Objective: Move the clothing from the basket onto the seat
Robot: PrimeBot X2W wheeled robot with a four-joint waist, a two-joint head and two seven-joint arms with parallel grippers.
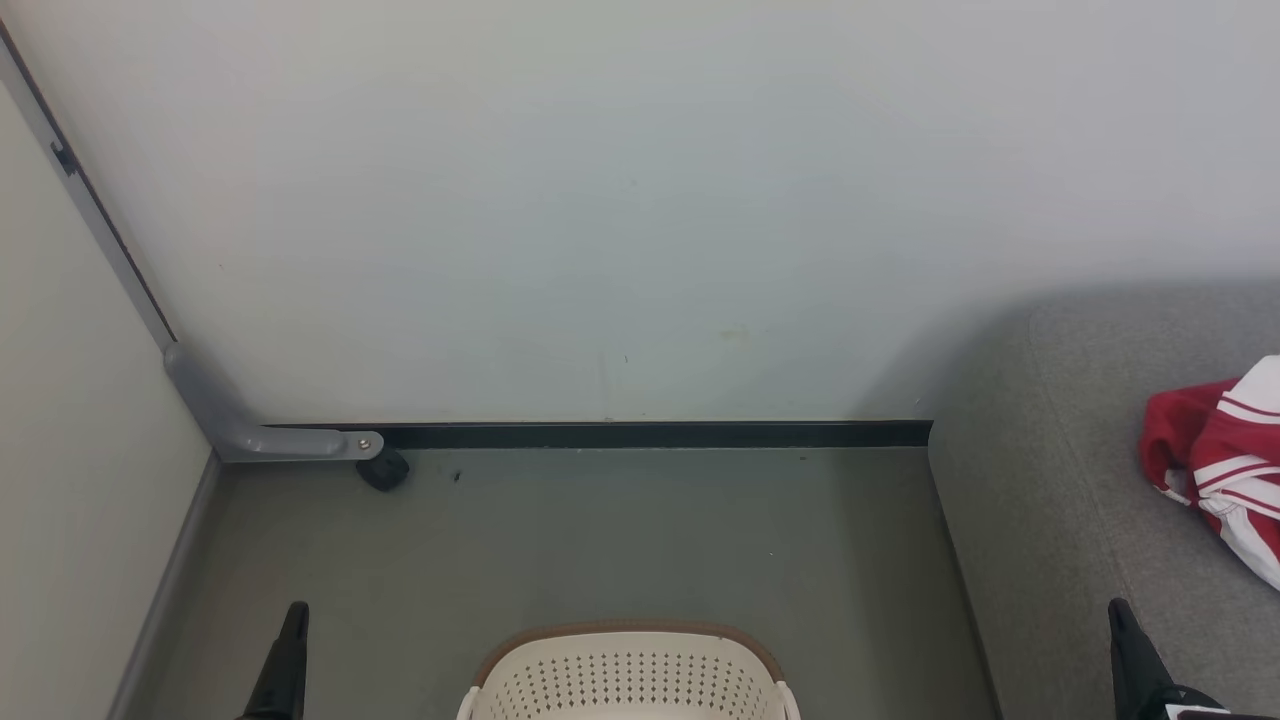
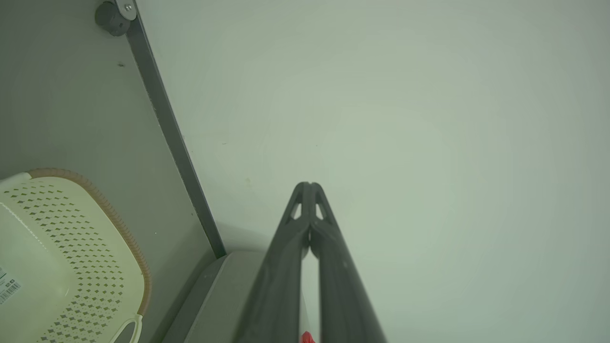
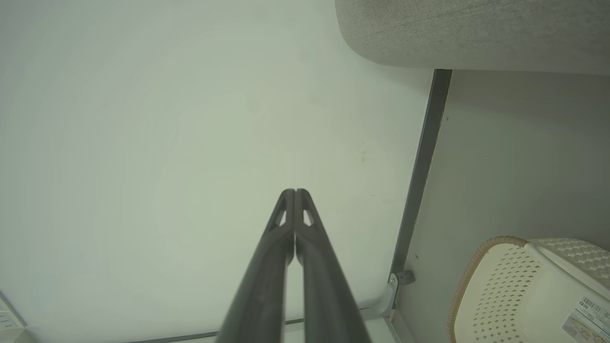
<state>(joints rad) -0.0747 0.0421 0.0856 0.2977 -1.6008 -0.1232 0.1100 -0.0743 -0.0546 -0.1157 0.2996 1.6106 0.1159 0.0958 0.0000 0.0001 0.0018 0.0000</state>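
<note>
The cream basket (image 1: 628, 678) stands on the floor at the bottom centre of the head view, and its perforated wall and bare bottom with a sticker show in the left wrist view (image 2: 71, 257) and the right wrist view (image 3: 524, 290). Red and white clothing (image 1: 1222, 462) lies on the grey seat (image 1: 1060, 480) at the right. My left gripper (image 1: 293, 618) is left of the basket and shut with nothing in it (image 2: 310, 186). My right gripper (image 1: 1120, 615) is over the seat's front edge and also shut and empty (image 3: 295, 192).
A pale wall (image 1: 620, 200) with a dark baseboard (image 1: 650, 434) closes the space ahead. A grey bracket (image 1: 250, 425) with a black foot (image 1: 383, 470) sits in the left corner beside a side panel (image 1: 60, 450). Grey floor (image 1: 600, 540) lies between wall and basket.
</note>
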